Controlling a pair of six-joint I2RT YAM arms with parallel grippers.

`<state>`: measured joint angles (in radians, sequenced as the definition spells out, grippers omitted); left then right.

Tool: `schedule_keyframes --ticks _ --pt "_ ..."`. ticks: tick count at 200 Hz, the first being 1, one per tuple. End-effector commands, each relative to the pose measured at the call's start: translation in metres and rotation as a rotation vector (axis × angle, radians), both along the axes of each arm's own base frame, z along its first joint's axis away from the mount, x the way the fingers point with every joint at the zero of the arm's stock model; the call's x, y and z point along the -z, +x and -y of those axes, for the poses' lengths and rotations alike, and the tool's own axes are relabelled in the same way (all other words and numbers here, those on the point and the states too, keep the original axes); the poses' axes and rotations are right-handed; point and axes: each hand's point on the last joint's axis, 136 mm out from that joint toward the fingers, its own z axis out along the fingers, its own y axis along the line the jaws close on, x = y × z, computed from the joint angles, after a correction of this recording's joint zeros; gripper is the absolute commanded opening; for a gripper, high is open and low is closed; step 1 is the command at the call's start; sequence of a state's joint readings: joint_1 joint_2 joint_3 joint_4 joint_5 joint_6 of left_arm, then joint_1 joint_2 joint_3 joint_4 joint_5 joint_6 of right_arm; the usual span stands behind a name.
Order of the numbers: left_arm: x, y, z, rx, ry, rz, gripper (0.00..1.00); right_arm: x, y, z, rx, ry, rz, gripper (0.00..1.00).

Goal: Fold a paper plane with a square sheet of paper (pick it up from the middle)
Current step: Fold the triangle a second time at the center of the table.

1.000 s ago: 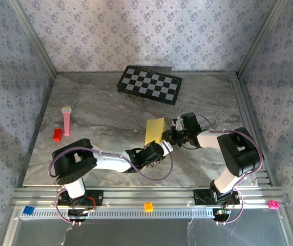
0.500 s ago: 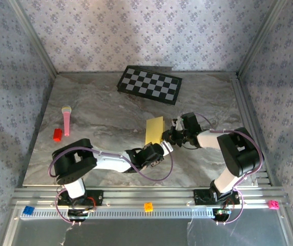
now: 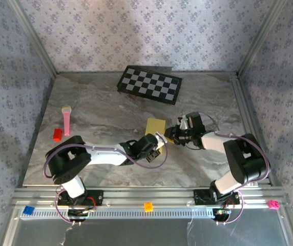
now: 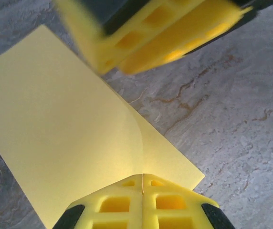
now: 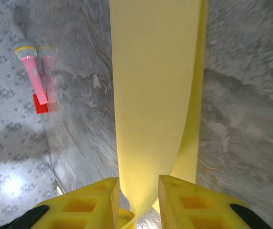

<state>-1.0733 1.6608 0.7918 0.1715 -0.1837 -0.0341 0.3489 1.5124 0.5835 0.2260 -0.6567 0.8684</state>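
Paper sheet (image 3: 155, 126) mid-table (image 3: 100, 107), checkerboard (image 3: 149, 85) behind it, microphone (image 3: 66, 120) and block (image 3: 58, 134) left

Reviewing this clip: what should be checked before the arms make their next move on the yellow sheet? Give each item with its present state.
1. The left gripper holds the square sheet of paper: ok, jaws shut on its edge.
2. The right gripper is free of the sheet: cannot tell; jaws stand apart, but the paper runs between them.
3. Fold pressed flat: not ok, the top layer bows up with no sharp crease.
4. Edges aligned: cannot tell.
5. The checkerboard, pink microphone and red block lie apart from the sheet: ok.
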Motion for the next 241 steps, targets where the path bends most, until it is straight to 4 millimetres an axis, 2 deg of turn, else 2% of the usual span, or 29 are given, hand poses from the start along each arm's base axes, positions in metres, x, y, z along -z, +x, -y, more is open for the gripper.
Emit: schedule_keyframes --ticks 1,25,48,127,164,241 --pt "-0.02 -0.007 0.009 0.019 -0.125 -0.145 0.0 0.007 -0.004 0.024 0.068 -0.073 -0.015 0.32" --pt "-0.021 -0.006 0.009 0.018 -0.152 -0.221 0.0 0.008 -0.005 0.043 0.133 -0.098 -0.014 0.34" --pt "-0.022 -0.006 0.013 0.019 -0.182 -0.286 0.0 0.002 -0.008 0.047 0.133 -0.092 0.004 0.33" --pt "-0.03 -0.003 0.041 -0.038 -0.317 -0.477 0.0 0.007 -0.031 0.051 0.089 -0.149 -0.021 0.11" --pt "-0.031 0.002 0.045 -0.098 -0.371 -0.512 0.0 0.007 -0.035 0.045 0.056 -0.14 -0.023 0.06" --pt "-0.016 0.006 0.032 -0.159 -0.341 -0.515 0.0 0.025 -0.037 0.013 -0.046 -0.168 -0.061 0.01"
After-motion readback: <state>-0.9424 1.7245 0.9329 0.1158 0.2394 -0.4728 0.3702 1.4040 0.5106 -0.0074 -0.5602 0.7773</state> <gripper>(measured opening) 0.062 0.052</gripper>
